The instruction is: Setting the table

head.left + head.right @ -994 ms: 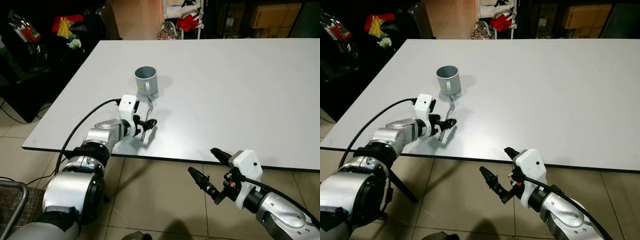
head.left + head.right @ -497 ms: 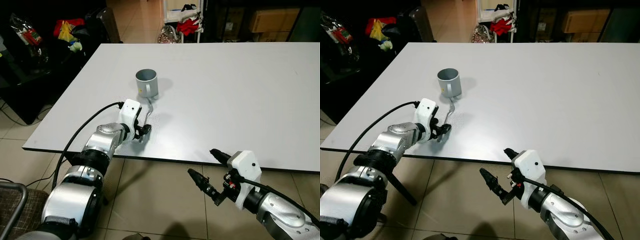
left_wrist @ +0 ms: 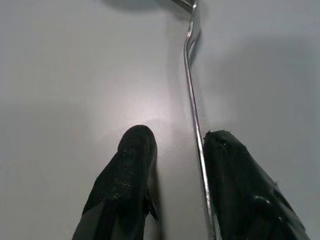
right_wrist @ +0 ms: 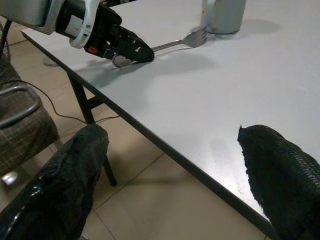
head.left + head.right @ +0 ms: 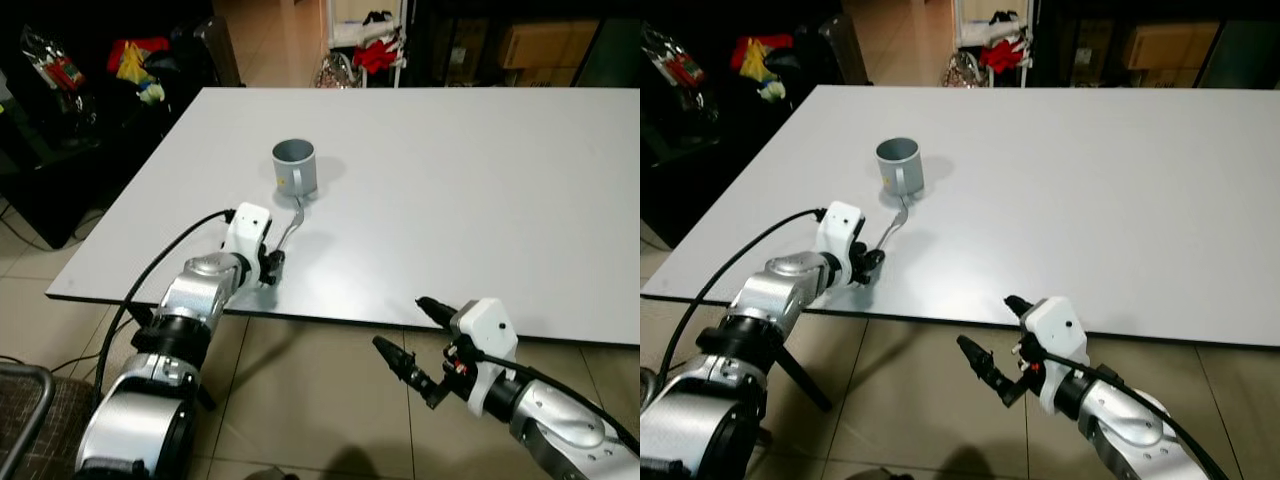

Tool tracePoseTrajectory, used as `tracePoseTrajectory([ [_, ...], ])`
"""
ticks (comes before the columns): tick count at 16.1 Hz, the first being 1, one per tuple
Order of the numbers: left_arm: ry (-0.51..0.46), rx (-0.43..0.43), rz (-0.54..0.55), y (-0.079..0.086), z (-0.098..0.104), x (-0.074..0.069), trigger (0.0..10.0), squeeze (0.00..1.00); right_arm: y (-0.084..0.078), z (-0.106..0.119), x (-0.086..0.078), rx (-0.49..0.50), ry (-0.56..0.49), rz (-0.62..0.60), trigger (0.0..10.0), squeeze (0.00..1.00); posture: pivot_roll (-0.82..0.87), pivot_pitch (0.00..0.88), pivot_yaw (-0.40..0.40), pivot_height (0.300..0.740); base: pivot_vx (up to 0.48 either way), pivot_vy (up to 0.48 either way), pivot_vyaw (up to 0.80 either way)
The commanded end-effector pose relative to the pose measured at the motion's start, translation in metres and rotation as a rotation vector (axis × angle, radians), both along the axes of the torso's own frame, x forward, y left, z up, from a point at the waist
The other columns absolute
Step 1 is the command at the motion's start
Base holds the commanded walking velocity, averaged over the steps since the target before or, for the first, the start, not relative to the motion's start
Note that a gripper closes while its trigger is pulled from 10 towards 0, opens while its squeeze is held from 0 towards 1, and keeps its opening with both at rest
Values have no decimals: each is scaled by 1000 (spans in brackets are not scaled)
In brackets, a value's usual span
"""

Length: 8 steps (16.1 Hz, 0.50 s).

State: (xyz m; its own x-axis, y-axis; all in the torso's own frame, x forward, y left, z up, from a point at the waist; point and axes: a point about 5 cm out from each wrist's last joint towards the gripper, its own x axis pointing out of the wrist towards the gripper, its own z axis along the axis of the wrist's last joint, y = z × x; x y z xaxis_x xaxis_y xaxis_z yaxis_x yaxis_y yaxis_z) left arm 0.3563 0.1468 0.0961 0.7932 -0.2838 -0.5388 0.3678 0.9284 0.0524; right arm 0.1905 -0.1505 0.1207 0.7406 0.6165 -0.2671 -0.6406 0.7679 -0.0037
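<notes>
A grey metal mug (image 5: 295, 166) stands on the white table (image 5: 480, 180), left of the middle. A silver fork (image 5: 290, 225) stands tipped on its edge on the table, tines by the mug, handle pointing to the near edge. My left gripper (image 5: 272, 268) hovers just over the table at the handle's end. In the left wrist view the fork (image 3: 192, 100) runs between the parted fingers (image 3: 127, 170), close against one of them, with a clear gap to the other. My right gripper (image 5: 415, 340) hangs open in front of the table's near edge, over the floor, holding nothing.
Dark furniture with red and yellow clutter (image 5: 130, 55) stands at the far left. A chair frame (image 5: 25, 400) sits at the near left on the tiled floor. A rack with clothes (image 5: 375, 45) and a cardboard box (image 5: 540, 35) stand beyond the table.
My left gripper has shifted a little to the left, and the fork is still by the mug. The right arm has hardly moved.
</notes>
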Motion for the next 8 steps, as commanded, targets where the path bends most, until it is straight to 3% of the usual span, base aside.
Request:
tracePoseTrajectory([
  [1,-7,29,35,7,0,-2,0,0,1,0,1,-5,-8,7,10000,0,-154,0,93,740,0,0,0],
  [8,-35,106,116,11,-1,-14,0,0,5,-3,2,3,-4,24,10000,0,-132,0,79,740,0,0,0],
])
